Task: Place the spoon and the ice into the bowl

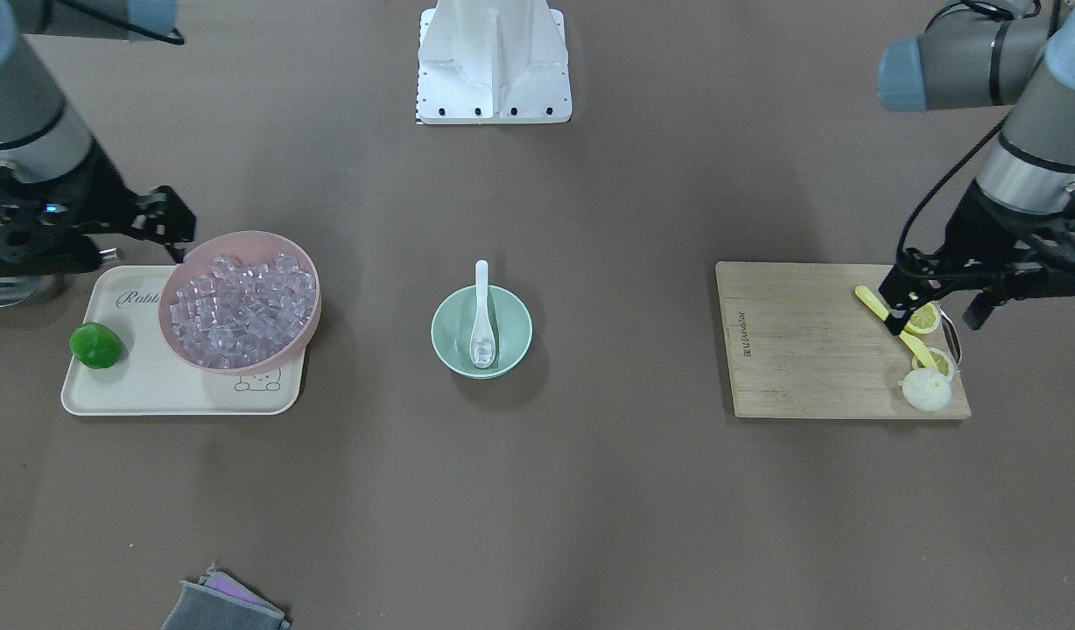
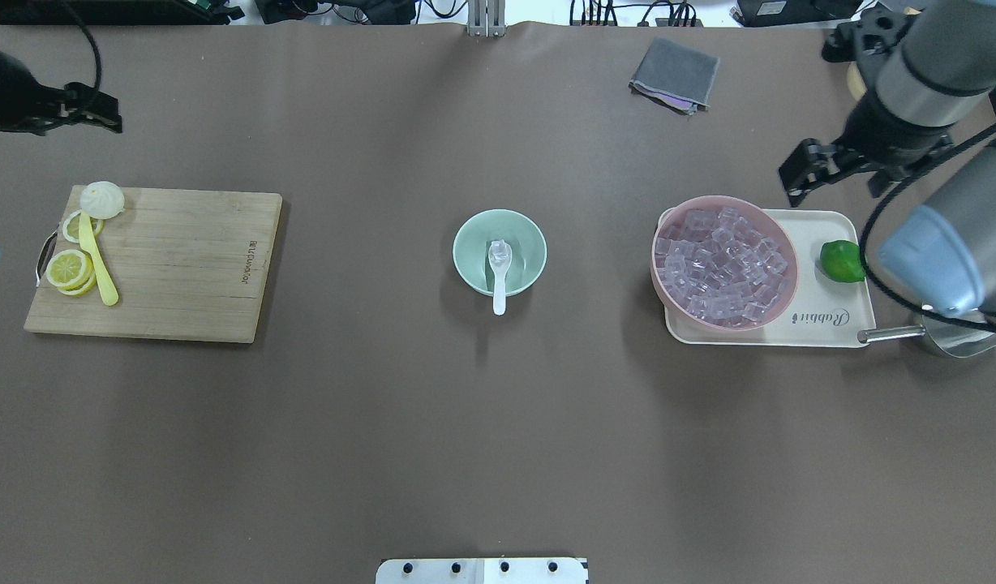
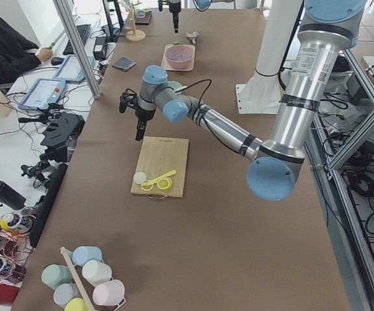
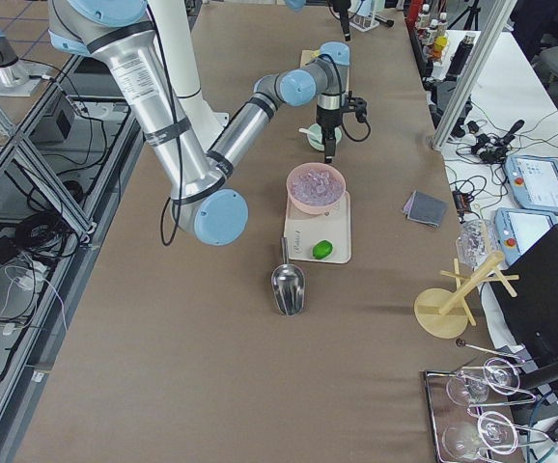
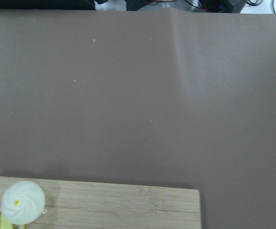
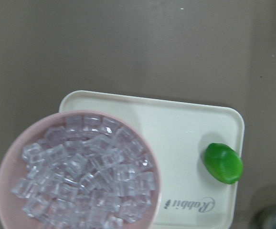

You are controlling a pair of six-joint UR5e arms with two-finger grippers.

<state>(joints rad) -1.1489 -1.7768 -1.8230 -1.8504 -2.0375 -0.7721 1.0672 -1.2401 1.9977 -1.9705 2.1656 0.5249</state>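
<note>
The mint-green bowl (image 1: 513,329) (image 2: 528,253) stands at the table's middle. The white spoon (image 1: 481,302) (image 2: 499,285) lies in it, scoop down in the bowl and handle over the rim. A clear ice cube (image 1: 482,353) (image 2: 500,251) sits in the scoop. Many more ice cubes (image 1: 240,306) (image 2: 721,264) (image 6: 80,171) fill a pink bowl (image 1: 240,367) (image 2: 792,276). My right gripper (image 1: 180,234) (image 2: 832,188) hangs open and empty beside the pink bowl's far edge. My left gripper (image 1: 933,324) (image 2: 109,112) is open and empty above the cutting board's outer end.
The pink bowl rests on a cream tray (image 1: 152,385) (image 2: 830,316) with a green lime (image 1: 96,345) (image 2: 841,261). A metal scoop (image 2: 952,337) lies beside it. A wooden cutting board (image 1: 809,350) (image 2: 182,259) holds lemon slices (image 2: 68,268), a yellow utensil (image 2: 96,259) and a white bun-shaped piece (image 2: 102,199). A grey cloth (image 2: 675,75) lies far off.
</note>
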